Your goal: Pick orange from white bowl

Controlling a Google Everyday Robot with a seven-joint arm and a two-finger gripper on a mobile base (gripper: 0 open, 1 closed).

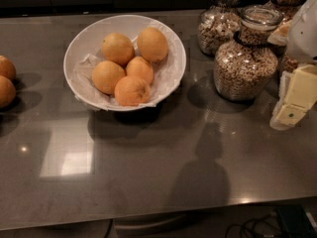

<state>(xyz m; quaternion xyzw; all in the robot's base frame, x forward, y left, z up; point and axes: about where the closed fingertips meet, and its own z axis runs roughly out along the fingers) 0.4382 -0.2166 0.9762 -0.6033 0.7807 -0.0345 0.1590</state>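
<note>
orange: smooth, egg-shaped, yellowish; lies rear right in white bowl on crumpled paper, with four other oranges. gripper: cream, small green dot, far right beside glass jars, well apart from bowl; open.

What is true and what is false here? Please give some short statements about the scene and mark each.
1. The white bowl holds five oranges. True.
2. The gripper is over the bowl. False: it is at the right edge, beside the glass jars.
3. Two loose oranges lie on the counter left of the bowl. True.
4. The glass jars are empty. False: they are full of small pale pieces.
</note>
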